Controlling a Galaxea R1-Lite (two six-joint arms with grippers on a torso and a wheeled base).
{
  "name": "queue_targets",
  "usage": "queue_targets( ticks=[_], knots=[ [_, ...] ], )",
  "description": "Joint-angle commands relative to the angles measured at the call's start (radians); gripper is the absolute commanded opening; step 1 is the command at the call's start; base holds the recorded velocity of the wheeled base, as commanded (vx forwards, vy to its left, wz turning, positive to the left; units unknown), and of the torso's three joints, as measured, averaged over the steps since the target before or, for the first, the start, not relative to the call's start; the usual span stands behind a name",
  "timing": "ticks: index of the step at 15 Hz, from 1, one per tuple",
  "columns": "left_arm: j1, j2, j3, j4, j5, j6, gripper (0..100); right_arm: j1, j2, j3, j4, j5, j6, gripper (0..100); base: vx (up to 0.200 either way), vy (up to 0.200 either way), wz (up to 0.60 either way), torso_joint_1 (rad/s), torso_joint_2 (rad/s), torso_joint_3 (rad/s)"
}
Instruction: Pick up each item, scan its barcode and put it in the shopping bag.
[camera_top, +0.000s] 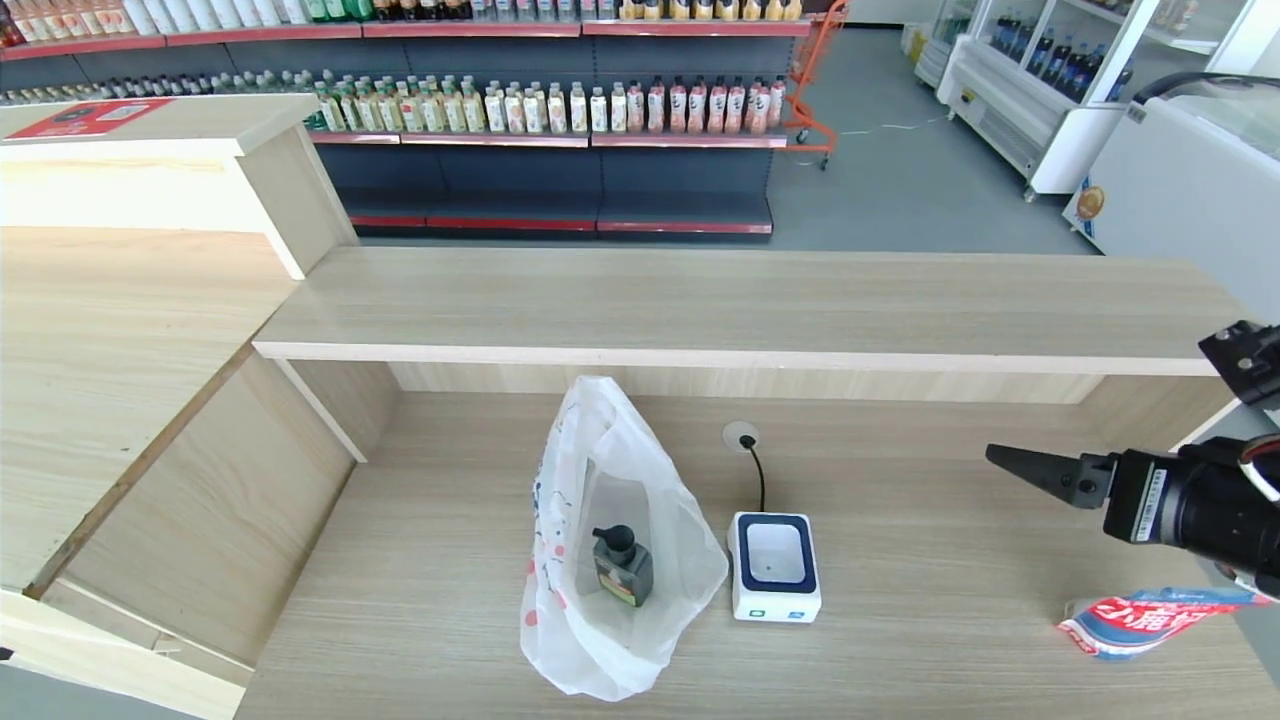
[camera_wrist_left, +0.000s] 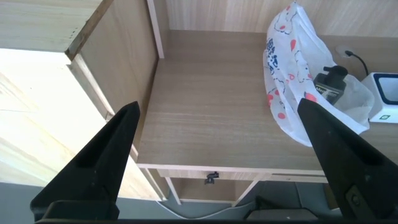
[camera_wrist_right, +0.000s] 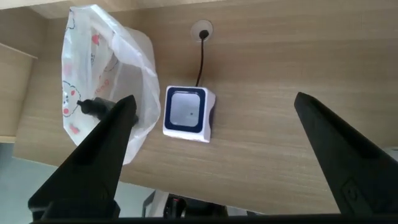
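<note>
A translucent white shopping bag (camera_top: 610, 540) stands open on the wooden desk (camera_top: 930, 600), with a dark pump bottle (camera_top: 622, 567) upright inside it. Just right of the bag sits the white barcode scanner (camera_top: 773, 565), window facing up. A red, white and blue packet (camera_top: 1150, 620) lies at the desk's right edge. My right gripper (camera_top: 1010, 462) hovers above that packet, open and empty; its wrist view looks down on the scanner (camera_wrist_right: 186, 113) and bag (camera_wrist_right: 99, 68). My left gripper (camera_wrist_left: 217, 106) is open and empty, off the desk's near left corner, with the bag (camera_wrist_left: 286, 74) and bottle (camera_wrist_left: 329, 84) beyond it.
A raised counter ledge (camera_top: 740, 305) runs behind the desk, and a side counter (camera_top: 110, 330) walls the left. The scanner's black cable (camera_top: 758, 470) runs to a grommet (camera_top: 741, 436). Store shelves (camera_top: 560, 110) and freezers (camera_top: 1180, 170) stand beyond.
</note>
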Motion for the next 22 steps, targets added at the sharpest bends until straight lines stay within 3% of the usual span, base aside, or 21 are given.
queue_targets(
  ticks=[1, 5, 9, 16, 22],
  knots=[
    [0.001, 0.0, 0.0, 0.0, 0.0, 0.0, 100, -0.009, -0.022, -0.003, 0.05, 0.0, 0.013, 100, -0.2, -0.2, 0.0, 0.012, 0.01, 0.002],
    [0.001, 0.0, 0.0, -0.001, 0.0, 0.0, 100, -0.009, -0.038, -0.008, 0.114, -0.041, 0.117, 100, -0.05, -0.05, 0.0, -0.002, 0.0, 0.001],
    [0.001, 0.0, 0.0, 0.0, 0.0, 0.0, 100, -0.026, -0.032, -0.012, 0.114, -0.041, 0.149, 100, 0.0, -0.2, 0.0, 0.006, 0.0, 0.006],
    [0.001, 0.0, 0.0, -0.001, 0.0, 0.0, 100, -0.055, 0.039, -0.164, 0.284, -0.106, 0.508, 100, 0.0, -0.2, 0.0, 0.008, 0.0, 0.0],
    [0.001, 0.0, 0.0, -0.001, -0.001, 0.0, 100, -0.055, 0.189, -0.19, 0.401, -0.216, 0.77, 100, 0.0, 0.0, 0.0, 0.0, 0.0, 0.0]
  ],
)
